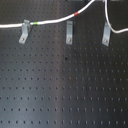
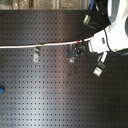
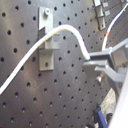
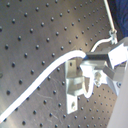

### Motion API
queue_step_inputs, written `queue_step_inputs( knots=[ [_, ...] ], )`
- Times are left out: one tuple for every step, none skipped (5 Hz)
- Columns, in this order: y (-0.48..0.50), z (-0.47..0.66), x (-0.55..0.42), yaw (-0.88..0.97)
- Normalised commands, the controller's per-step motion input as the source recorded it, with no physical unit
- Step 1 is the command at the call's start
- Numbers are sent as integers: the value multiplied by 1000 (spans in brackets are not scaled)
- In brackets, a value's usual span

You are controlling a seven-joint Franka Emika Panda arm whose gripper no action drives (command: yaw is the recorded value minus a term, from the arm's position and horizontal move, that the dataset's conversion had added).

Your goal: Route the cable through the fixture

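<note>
The white cable [image 1: 52, 21] runs in from the first exterior view's left, through the left clip [image 1: 24, 34] of the fixture. Its green band [image 1: 36, 23] sits just past that clip, and its red band [image 1: 76, 12] lies further on, above the middle clip [image 1: 69, 34]. In the second exterior view my gripper [image 2: 83, 46] hangs past the middle clip [image 2: 72, 52], to the right of the red band [image 2: 80, 41]. Both wrist views show the gripper [image 3: 91, 59] [image 4: 90, 62] shut on the cable [image 3: 60, 34] [image 4: 55, 65], which arches over a clip [image 3: 49, 45] [image 4: 75, 82] without sitting in it.
A third clip [image 1: 106, 34] stands at the first exterior view's right, with a loose loop of cable [image 1: 111, 27] drooping past it. The black perforated board [image 1: 65, 85] carries everything. A small blue object [image 2: 1, 90] lies at the second exterior view's left edge.
</note>
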Motion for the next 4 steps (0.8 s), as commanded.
queue_step_inputs(
  knots=[
    [5,45,17,-14],
    [6,186,21,-97],
    [0,45,0,0],
    [-58,287,-174,-89]
  ],
)
